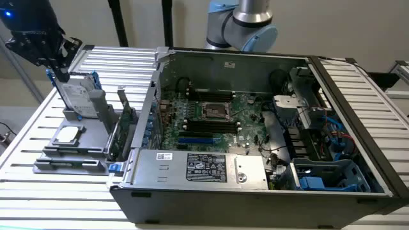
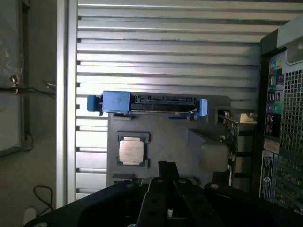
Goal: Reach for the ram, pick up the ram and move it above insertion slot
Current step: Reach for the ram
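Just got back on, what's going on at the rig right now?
The arm's pincer is shut, holding nothing, and hovers over the gray parts fixture beside the open computer case. It is close to the hard drive in its blue caddy. It is well away from the motherboard sockets.

A ribbed silver aluminium-slat table [image 1: 57, 211] is catching soft, even light. Behind the table a plain beige wall [image 1: 345, 24] is standing, with black upright poles [image 1: 118, 21] rising before it; grey floor [image 1: 19, 112] is showing beside the table.
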Robot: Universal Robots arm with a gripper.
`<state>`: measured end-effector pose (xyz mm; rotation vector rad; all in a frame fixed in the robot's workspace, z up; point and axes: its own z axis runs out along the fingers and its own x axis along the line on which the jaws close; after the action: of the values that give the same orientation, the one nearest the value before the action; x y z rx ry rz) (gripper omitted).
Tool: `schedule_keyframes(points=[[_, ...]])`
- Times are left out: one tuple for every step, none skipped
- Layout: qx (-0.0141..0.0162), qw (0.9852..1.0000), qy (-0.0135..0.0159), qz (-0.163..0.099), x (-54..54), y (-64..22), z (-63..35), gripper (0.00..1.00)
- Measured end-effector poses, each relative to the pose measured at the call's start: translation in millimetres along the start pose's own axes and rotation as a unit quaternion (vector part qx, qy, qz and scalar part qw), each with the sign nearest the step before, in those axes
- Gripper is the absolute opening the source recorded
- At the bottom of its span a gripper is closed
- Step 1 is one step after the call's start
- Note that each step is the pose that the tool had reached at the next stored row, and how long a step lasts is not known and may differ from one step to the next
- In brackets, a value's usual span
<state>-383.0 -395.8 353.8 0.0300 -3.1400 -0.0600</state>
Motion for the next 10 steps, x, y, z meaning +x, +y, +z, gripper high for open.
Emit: schedule_keyframes(points=[[0.0,1.0,0.0,0.0,0.0,0.0,0.0,0.1],[0.0,1.0,0.0,0.0,0.0,0.0,0.0,0.1],[0.0,1.0,0.0,0.0,0.0,0.0,0.0,0.1],[0.0,1.0,0.0,0.0,0.0,0.0,0.0,0.1],[0.0,1.0,0.0,0.0,0.0,0.0,0.0,0.1],[0.0,1.0,0.0,0.0,0.0,0.0,0.0,0.1],[0.0,1.0,0.0,0.0,0.0,0.0,0.0,0.1],[0.0,1.0,0.0,0.0,0.0,0.0,0.0,0.1],[0.0,1.0,0.0,0.0,0.0,0.0,0.0,0.1],[0.0,1.0,0.0,0.0,0.0,0.0,0.0,0.1]])
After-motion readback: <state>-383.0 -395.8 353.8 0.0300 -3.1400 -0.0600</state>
